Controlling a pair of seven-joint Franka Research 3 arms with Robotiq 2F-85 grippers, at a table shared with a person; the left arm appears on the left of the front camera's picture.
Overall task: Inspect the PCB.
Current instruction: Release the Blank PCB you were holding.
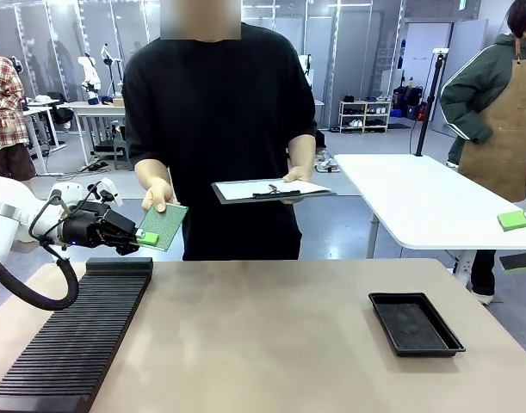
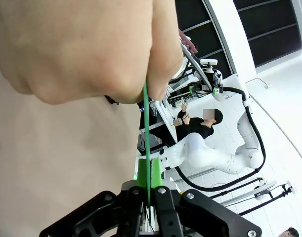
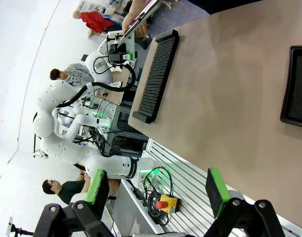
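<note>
Grips the PCB (image 1: 163, 225) at its near edge in the clenched left jaws, green pads tight on both faces, in the air above the far end of the slotted black rack (image 1: 82, 335) as the front view shows it. Points lengthwise straight out from those jaws, with the far edge pinched by the person's hand (image 1: 157, 194). Lies tilted in the front view, dotted face up and toward the camera. Shows edge-on in the left wrist view, a thin green line from between the jaws up to that hand. Holds a clipboard (image 1: 271, 191) in the person's other hand, well beyond the left jaws. Leaves the right jaws released, green pads (image 3: 98, 187) wide apart with nothing between, and the desk (image 1: 263, 344), rack and black tray (image 1: 415, 323) well ahead of them.
</note>
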